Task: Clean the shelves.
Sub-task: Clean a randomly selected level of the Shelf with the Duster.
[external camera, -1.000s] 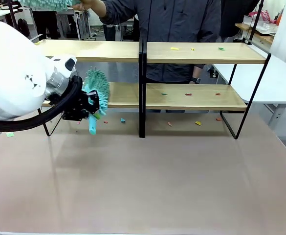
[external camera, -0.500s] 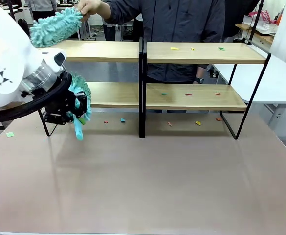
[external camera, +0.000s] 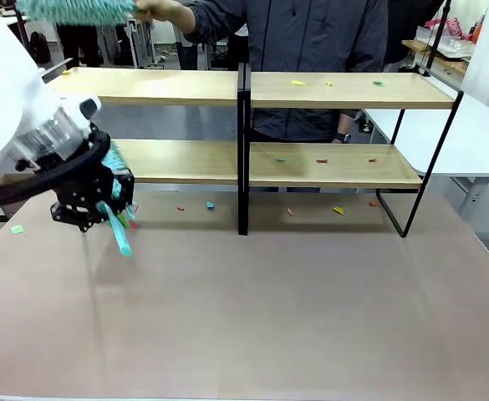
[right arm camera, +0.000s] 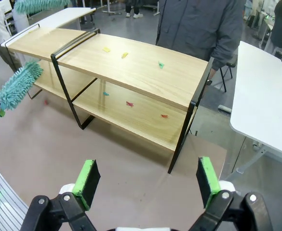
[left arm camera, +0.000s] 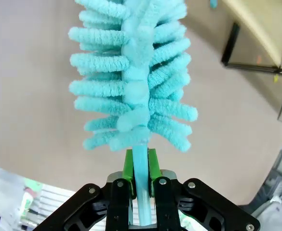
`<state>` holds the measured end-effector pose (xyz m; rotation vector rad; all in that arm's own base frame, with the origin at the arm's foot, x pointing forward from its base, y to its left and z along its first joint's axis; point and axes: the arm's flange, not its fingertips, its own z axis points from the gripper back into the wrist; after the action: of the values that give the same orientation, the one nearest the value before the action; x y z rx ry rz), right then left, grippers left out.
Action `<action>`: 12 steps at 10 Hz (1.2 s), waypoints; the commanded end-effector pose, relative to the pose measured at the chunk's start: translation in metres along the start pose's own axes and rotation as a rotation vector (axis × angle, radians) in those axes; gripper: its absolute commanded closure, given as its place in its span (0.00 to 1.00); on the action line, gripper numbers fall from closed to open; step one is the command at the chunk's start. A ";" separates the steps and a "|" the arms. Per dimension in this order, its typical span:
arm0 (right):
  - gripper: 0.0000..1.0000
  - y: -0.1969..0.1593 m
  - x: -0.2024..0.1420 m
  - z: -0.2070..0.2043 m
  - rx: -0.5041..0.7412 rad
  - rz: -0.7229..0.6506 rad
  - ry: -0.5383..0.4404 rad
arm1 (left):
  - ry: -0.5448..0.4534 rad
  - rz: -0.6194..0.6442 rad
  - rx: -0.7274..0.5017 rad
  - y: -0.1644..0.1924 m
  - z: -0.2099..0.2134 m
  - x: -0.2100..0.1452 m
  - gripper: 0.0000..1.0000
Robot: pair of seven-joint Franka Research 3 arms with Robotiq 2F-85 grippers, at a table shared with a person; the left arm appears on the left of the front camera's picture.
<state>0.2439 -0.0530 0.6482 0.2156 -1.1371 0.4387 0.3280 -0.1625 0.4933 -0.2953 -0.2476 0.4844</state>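
Left end effector [left arm camera: 140, 163] clamps a teal duster [left arm camera: 131, 82] by its handle; the front view hides most of its head. Right end effector [right arm camera: 145, 180]: spread wide, empty. The shelves [external camera: 336, 93] stand at the counter [external camera: 269, 309] far side. The person's duster [external camera: 77, 8] is cropped at top.

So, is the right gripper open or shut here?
Open. The right gripper shows its green-padded fingers wide apart in the right wrist view, nothing between them, the shelves ahead.
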 end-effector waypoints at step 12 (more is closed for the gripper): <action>0.00 -0.001 0.000 0.000 0.001 0.009 -0.004 | 0.569 -0.750 -0.216 0.107 0.092 -0.025 1.00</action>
<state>0.2440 -0.0531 0.6482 0.2159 -1.1372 0.4383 0.2497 -0.1005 0.5310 -0.4815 0.0262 -0.0883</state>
